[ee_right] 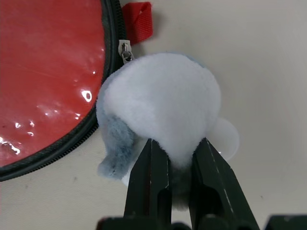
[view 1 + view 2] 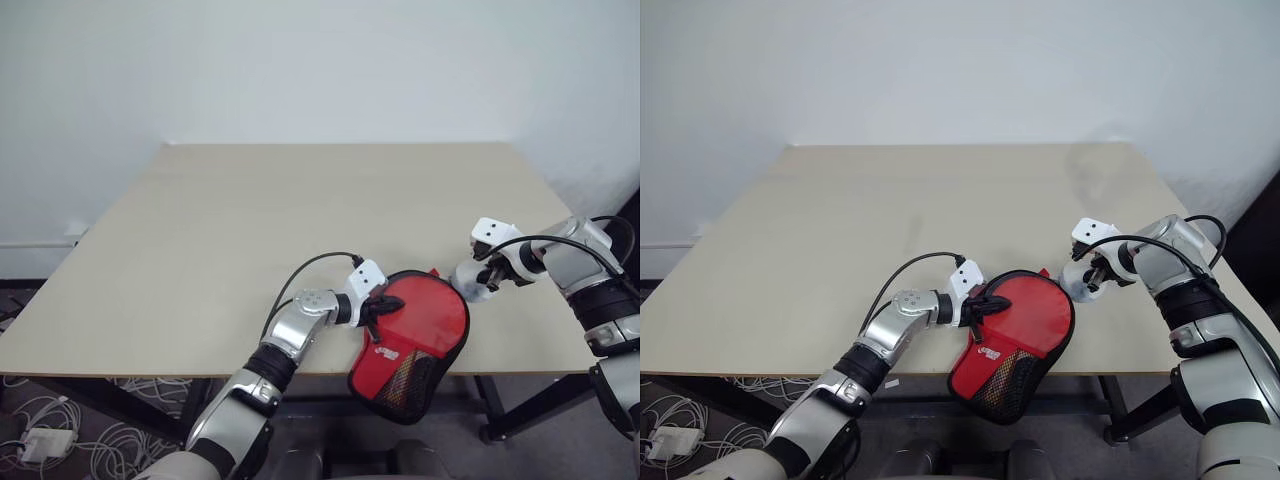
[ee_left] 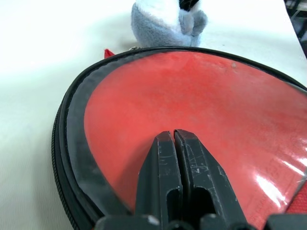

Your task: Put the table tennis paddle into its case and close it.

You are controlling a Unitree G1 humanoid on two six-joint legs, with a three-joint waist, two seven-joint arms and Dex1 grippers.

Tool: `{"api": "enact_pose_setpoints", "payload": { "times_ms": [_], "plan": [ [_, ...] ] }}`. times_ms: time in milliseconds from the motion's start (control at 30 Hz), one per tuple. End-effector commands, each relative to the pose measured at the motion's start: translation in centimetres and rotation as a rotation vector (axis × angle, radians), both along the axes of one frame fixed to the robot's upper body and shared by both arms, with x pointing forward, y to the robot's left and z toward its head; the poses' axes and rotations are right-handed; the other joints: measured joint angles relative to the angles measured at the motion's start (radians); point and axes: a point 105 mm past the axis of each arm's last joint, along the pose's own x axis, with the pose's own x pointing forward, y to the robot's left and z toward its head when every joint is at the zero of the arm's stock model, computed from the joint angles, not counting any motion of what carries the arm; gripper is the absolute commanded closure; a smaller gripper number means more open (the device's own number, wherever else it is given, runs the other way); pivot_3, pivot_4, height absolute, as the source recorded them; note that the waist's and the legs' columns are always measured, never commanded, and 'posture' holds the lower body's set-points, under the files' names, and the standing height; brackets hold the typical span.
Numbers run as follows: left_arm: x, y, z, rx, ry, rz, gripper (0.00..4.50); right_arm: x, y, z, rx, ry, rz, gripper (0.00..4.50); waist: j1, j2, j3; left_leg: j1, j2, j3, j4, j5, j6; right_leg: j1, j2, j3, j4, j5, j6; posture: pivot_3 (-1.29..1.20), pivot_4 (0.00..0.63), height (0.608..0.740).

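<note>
**Zip pull at the case's far right**

The case (image 2: 412, 345), paddle (image 3: 201, 120) showing through its clear panel, overhangs the worktop's (image 2: 250, 250) near edge. Right gripper (image 1: 180, 153) pinches the plush zip pull (image 1: 160, 103); left gripper (image 3: 173, 143), jaws shut, presses the panel.

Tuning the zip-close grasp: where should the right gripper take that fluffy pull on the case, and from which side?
Take the plush pull across its rounded body, coming from the side away from the case, as the right gripper does now. It is soft and squeezes between the fingers, and its zipper tab sits on the case side, so a pull runs along the zip.
</note>
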Motion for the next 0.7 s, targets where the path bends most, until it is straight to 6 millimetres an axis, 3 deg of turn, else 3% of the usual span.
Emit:
{"api": "enact_pose_setpoints", "payload": {
  "times_ms": [33,400,700],
  "plan": [
    [-0.9,-0.7,-1.2,0.043,0.037,-0.074,4.5,0.2,0.5,1.3,0.024,-0.043,0.012,4.46,0.0,0.0,0.0,0.0,0.0,0.0,0.0,0.0,0.0,0.0,0.0,0.0,0.0,0.0,0.0,0.0,0.0,0.734],
    [-1.8,-0.9,-3.3,0.088,0.069,-0.145,4.5,-0.2,0.6,1.0,0.072,-0.039,-0.017,4.46,0.003,-0.001,-0.001,0.0,-0.001,-0.002,0.001,0.0,0.001,0.001,-0.001,-0.002,-0.001,0.0,0.001,0.0,0.0,0.734],
    [-1.3,-1.2,-3.6,0.104,0.09,-0.155,4.5,-1.5,-2.4,1.7,0.121,-0.04,-0.087,4.46,0.031,-0.001,-0.001,0.0,-0.002,-0.003,0.004,-0.002,0.003,0.002,-0.003,-0.004,-0.002,-0.001,0.002,0.0,0.0,0.734]
  ]
}}
